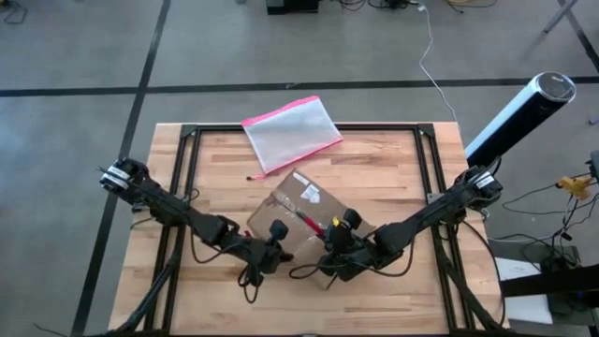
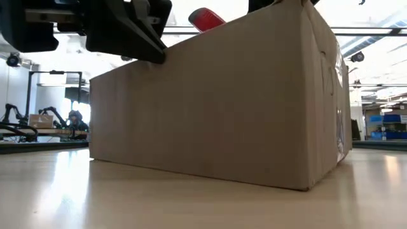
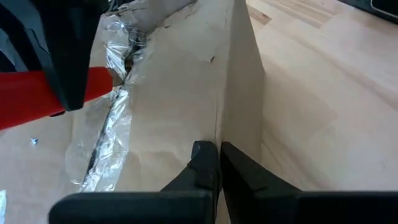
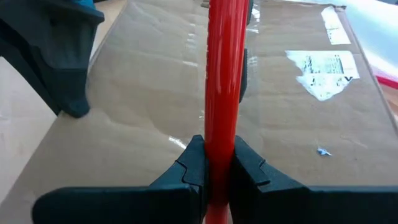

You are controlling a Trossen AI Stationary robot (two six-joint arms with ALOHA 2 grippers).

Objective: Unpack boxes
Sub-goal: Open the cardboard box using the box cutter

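Left jaws: the left gripper (image 1: 277, 245) has its fingers (image 3: 205, 165) pressed together at the box's top edge, on the corner facing the table's near-left side; whether cardboard is pinched between them cannot be told.
Right jaws: the right gripper (image 4: 217, 163) is clamped on a red tool (image 4: 225, 81), whose shaft lies along the taped seam on top of the box.
Box: a brown cardboard box (image 1: 301, 217) sits turned at an angle on the table (image 1: 393, 178), near the middle and toward the near edge, flaps down, clear tape wrinkled and partly torn along the seam (image 3: 111, 118), a white label (image 4: 323, 73) on the top.
Arms: the left arm comes in from the table's left edge, the right arm from the right edge; both grippers meet at the box, the left one at its near-left corner, the right one over its near-right part.
Pouch: a pink-edged translucent pouch (image 1: 291, 132) lies at the far edge of the table, apart from the box.
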